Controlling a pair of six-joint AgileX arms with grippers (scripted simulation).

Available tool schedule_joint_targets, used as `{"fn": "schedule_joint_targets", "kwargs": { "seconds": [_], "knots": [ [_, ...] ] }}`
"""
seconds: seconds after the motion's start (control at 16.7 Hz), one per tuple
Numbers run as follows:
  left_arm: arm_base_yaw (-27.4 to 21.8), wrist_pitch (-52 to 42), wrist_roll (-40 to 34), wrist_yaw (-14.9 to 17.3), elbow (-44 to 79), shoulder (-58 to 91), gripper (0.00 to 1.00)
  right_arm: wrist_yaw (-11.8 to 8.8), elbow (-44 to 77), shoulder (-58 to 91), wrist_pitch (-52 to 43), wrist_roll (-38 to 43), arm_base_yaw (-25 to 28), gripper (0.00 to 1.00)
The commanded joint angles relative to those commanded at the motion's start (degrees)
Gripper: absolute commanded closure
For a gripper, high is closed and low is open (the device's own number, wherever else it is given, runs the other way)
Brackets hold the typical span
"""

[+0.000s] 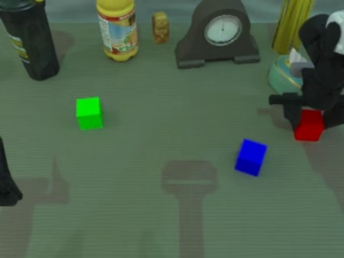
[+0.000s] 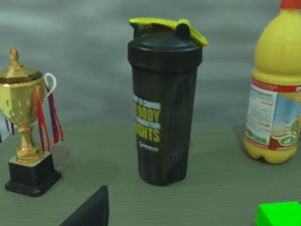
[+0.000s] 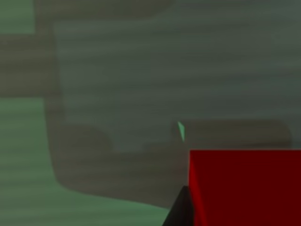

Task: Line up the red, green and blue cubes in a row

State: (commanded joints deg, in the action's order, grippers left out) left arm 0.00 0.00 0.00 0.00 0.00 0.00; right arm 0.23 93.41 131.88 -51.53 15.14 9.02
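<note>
The red cube (image 1: 309, 127) sits at the table's right side, under my right gripper (image 1: 304, 112), which is shut on it. In the right wrist view the red cube (image 3: 244, 188) fills the lower corner with a dark fingertip (image 3: 181, 212) pressed against its side. The blue cube (image 1: 250, 157) lies right of centre, turned a little. The green cube (image 1: 88, 113) rests left of centre, and its corner (image 2: 280, 214) shows in the left wrist view. My left gripper (image 1: 7, 188) is parked at the left edge, open, with one finger (image 2: 89, 212) in its own view.
Along the back stand a black shaker bottle (image 1: 29, 40), a yellow juice bottle (image 1: 117, 29), a small figurine (image 1: 160, 27) and a mantel clock (image 1: 217, 35). A teal base (image 1: 284, 74) with a yellow column is at the back right. A gold trophy (image 2: 26, 127) appears beside the shaker.
</note>
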Motion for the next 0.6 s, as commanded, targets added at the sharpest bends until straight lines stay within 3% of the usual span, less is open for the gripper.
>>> {"fn": "schedule_joint_targets", "kwargs": {
  "seconds": [0.6],
  "knots": [
    [0.0, 0.0, 0.0, 0.0, 0.0, 0.0, 0.0, 0.37, 9.45, -6.02, -13.93, -0.28, 0.3, 1.0]
  ]
}}
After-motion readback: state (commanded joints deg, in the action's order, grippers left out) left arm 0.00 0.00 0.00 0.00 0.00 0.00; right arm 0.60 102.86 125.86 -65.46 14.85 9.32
